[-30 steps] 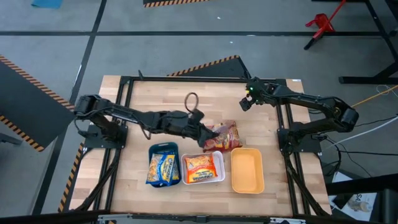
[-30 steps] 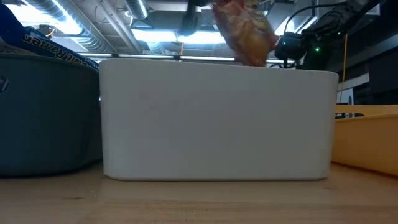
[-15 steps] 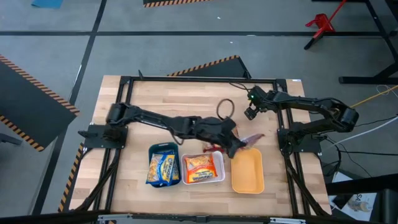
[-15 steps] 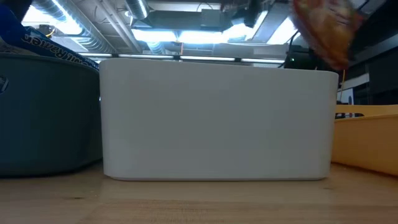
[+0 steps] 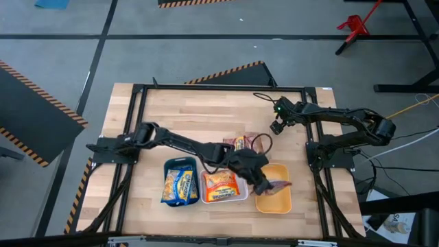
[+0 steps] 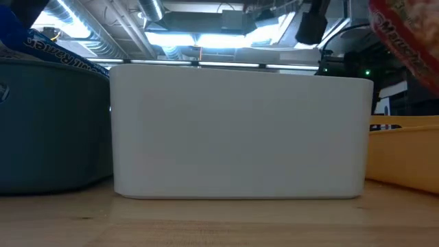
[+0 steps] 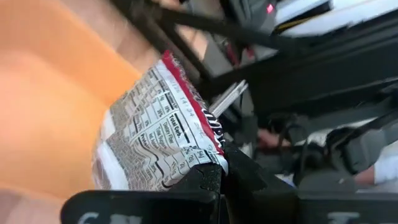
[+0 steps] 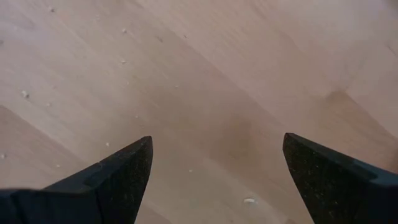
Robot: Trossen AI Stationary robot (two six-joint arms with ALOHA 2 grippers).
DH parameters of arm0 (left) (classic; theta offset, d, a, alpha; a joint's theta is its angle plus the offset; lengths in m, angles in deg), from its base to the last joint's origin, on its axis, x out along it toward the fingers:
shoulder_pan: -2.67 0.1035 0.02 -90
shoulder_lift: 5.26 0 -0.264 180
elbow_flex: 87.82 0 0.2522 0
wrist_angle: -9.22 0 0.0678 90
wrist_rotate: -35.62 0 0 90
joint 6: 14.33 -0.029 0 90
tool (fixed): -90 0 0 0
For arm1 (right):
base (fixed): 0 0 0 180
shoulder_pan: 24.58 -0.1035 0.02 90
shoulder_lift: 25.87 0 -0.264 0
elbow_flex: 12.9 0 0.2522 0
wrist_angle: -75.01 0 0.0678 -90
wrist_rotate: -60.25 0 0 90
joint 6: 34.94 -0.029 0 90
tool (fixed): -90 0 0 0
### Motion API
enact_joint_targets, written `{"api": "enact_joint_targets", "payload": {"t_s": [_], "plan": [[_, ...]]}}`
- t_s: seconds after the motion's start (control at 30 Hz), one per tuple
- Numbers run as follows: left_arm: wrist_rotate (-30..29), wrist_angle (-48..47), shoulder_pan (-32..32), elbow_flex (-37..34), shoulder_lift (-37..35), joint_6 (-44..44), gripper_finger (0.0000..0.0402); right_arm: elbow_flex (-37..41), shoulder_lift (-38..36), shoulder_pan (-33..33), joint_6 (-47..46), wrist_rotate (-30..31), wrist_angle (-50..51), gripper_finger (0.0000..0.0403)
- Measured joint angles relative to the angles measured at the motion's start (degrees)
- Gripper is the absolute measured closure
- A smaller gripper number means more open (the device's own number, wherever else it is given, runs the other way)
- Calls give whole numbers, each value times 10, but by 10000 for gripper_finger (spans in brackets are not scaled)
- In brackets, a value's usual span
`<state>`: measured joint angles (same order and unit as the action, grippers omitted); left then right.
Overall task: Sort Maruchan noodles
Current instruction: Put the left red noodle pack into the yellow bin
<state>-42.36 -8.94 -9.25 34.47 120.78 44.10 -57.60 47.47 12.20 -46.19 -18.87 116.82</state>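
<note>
My left gripper [image 5: 263,182] reaches across the table and is shut on a dark red Maruchan packet [image 5: 277,185] above the orange tray [image 5: 274,203]. In the left wrist view the packet [image 7: 155,146] shows its printed back over the tray [image 7: 43,106]. In the low view the packet [image 6: 405,34] hangs high at the right. A blue packet [image 5: 179,185] lies in the teal tray [image 5: 180,163], an orange one [image 5: 221,185] in the white tray [image 5: 223,200]. Another packet [image 5: 238,143] lies flat on the table behind the arm. My right gripper [image 5: 276,126] hovers open over bare wood. My left gripper pinches the dark red packet between its two fingers at one end [image 7: 202,160], by the red sealed edge. The fingers come slanting down from the table's left. The packet is lifted clear over the orange tray, tilted, its printed back toward the wrist camera.
The three trays stand side by side near the table's near edge: teal [image 6: 48,123], white [image 6: 240,130], orange [image 6: 405,158]. A black frame [image 5: 206,88] rims the wooden table. Bare wood [image 8: 205,93] lies under my right gripper at the far right.
My left gripper has carried the dark red packet from the table's middle, behind the white tray, toward the right and near edge, staying shut on it. The packet now hangs over the orange tray and has turned about on the way.
</note>
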Motion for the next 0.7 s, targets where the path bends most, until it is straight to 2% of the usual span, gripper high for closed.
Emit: {"api": "enact_joint_targets", "payload": {"t_s": [0.3,0.7], "plan": [[1,-36,0,0,4,18,401,0,0,0,7,-15,-15,56],[45,-39,18,0,4,45,401,0,0,0,11,-15,-33,56]]}}
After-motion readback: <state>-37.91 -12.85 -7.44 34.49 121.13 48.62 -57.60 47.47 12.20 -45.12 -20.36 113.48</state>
